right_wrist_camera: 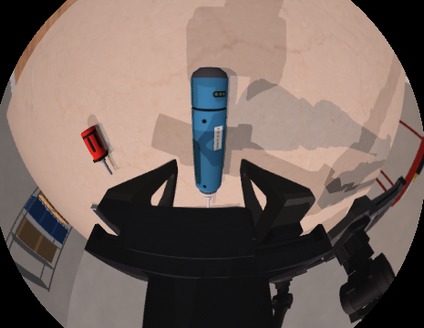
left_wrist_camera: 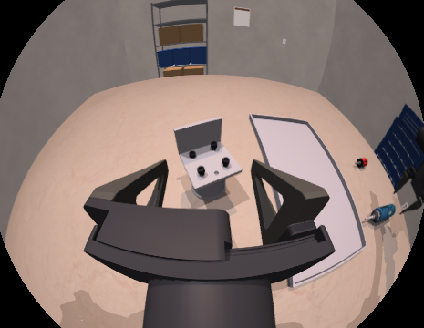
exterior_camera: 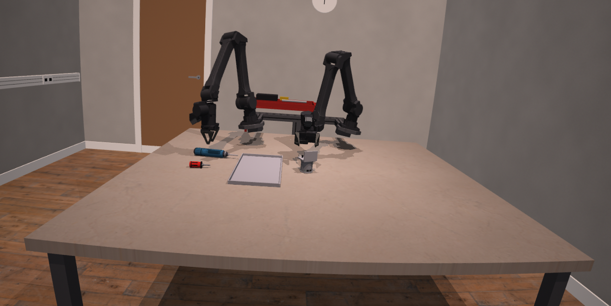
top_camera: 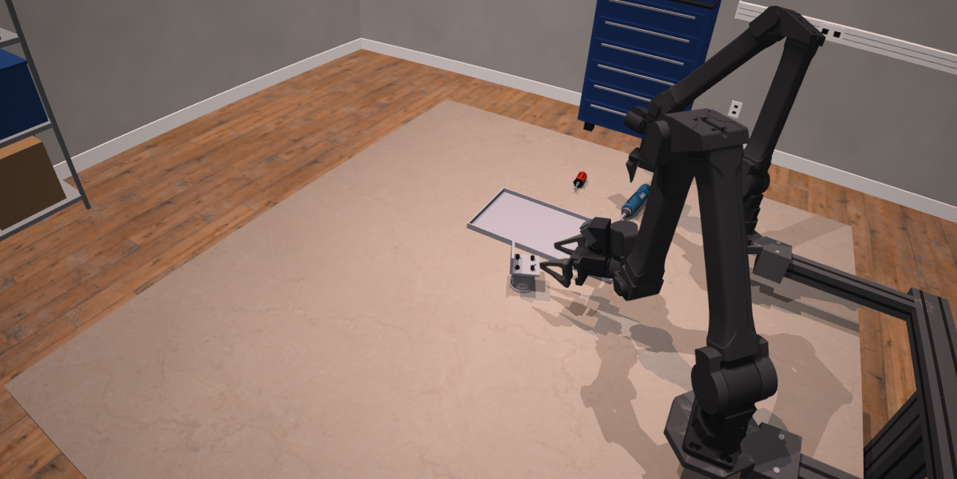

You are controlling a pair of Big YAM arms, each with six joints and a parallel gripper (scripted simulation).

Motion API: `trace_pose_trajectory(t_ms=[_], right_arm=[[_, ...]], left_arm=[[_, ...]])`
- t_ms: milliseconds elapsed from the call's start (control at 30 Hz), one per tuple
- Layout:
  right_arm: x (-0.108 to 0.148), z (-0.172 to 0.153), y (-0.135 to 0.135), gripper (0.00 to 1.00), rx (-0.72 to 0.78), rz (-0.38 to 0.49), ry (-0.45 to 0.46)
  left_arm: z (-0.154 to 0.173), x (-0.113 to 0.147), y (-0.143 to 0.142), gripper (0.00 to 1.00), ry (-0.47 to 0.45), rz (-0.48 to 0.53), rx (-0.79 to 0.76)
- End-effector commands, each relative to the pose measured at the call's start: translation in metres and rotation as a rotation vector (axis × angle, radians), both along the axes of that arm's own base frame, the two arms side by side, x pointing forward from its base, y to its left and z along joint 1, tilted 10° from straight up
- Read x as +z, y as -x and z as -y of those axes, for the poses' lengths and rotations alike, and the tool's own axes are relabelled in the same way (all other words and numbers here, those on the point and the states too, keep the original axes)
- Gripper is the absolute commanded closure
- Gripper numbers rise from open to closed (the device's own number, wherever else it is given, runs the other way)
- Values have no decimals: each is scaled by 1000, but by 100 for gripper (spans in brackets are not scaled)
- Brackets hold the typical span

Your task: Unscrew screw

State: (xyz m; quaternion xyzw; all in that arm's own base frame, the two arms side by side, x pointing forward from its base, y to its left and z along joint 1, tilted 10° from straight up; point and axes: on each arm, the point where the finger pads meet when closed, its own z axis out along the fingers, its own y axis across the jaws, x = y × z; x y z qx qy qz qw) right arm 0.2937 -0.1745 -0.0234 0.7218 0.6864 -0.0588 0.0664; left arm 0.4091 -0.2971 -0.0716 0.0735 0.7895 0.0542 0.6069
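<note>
The grey joint module (top_camera: 522,284) (exterior_camera: 306,166) (left_wrist_camera: 211,188) stands upright, with the L-shaped bracket (top_camera: 525,262) (exterior_camera: 310,156) (left_wrist_camera: 199,137) on top. Several black screws stand in the bracket's flat plate; the far-left screw (left_wrist_camera: 192,155) in the left wrist view seems lowest, but their heights are hard to tell apart. My left gripper (top_camera: 549,255) (exterior_camera: 307,145) (left_wrist_camera: 209,165) is open and empty, above and behind the module. The blue electric screwdriver (top_camera: 635,200) (exterior_camera: 209,153) (left_wrist_camera: 383,212) (right_wrist_camera: 209,146) lies on the table. My right gripper (exterior_camera: 207,141) (right_wrist_camera: 209,164) is open above it, fingers either side of its bit end.
A shallow tray (top_camera: 522,218) (exterior_camera: 256,170) (left_wrist_camera: 307,164) lies between the module and the electric screwdriver. A short red screwdriver (top_camera: 580,178) (exterior_camera: 195,164) (left_wrist_camera: 363,162) (right_wrist_camera: 94,145) lies beside the electric one.
</note>
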Motion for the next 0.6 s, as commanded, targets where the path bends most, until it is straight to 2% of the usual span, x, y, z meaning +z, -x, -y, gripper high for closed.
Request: trace_pose_trajectory(t_ms=[0, 200, 233, 567], right_arm=[[6, 5, -10, 35, -14, 22, 13], [6, 5, -10, 35, -14, 22, 13], [6, 5, -10, 35, -14, 22, 13], [6, 5, -10, 35, -14, 22, 13]], left_arm=[[0, -7, -9, 14, 8, 17, 7], [4, 0, -8, 14, 22, 28, 1], [-1, -13, -7, 14, 8, 15, 4], [-7, -38, -7, 14, 5, 14, 7]])
